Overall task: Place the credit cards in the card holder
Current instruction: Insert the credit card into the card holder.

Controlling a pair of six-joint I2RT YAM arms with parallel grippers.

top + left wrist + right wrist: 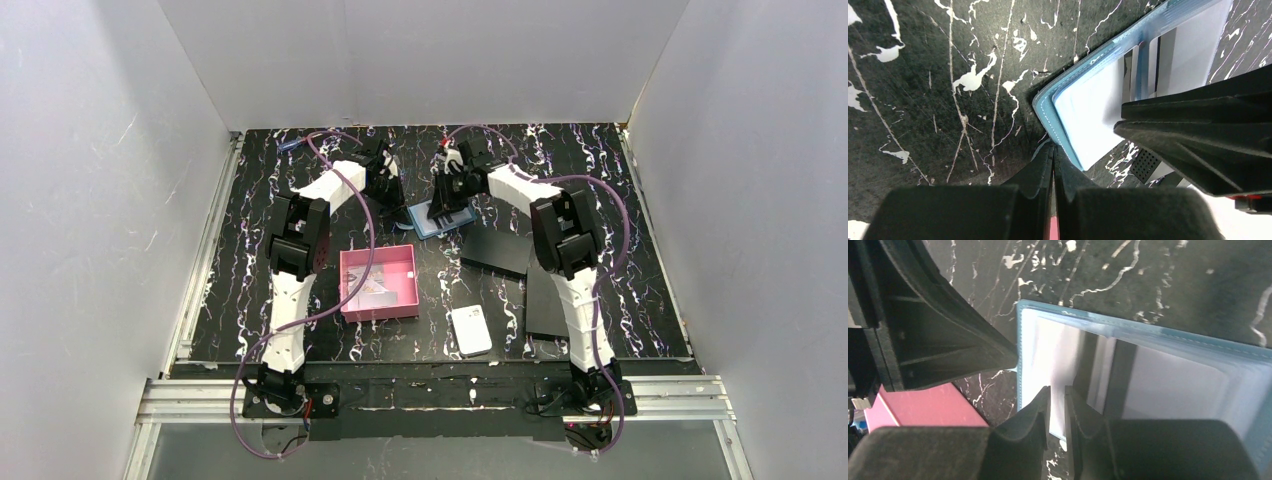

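Note:
The teal-blue card holder (437, 220) lies open on the table's far middle, its pale clear-sleeved inside facing up. In the left wrist view my left gripper (1053, 149) is shut, with its tips against the near corner of the holder's stitched edge (1047, 107). My right gripper (1057, 392) hangs over the holder's left page (1048, 350). Its jaws stand a narrow gap apart and the pale page and a strip of the dark table show through. A pale credit card (1093, 117) lies flat in that page. More pale cards (372, 294) lie in the pink tray.
The pink square tray (378, 252) sits in front of the holder, left of centre. A white rounded block (471, 330) lies near the front. Two flat black rectangles (497, 250) (546, 300) lie to the right. Both arms crowd together over the holder.

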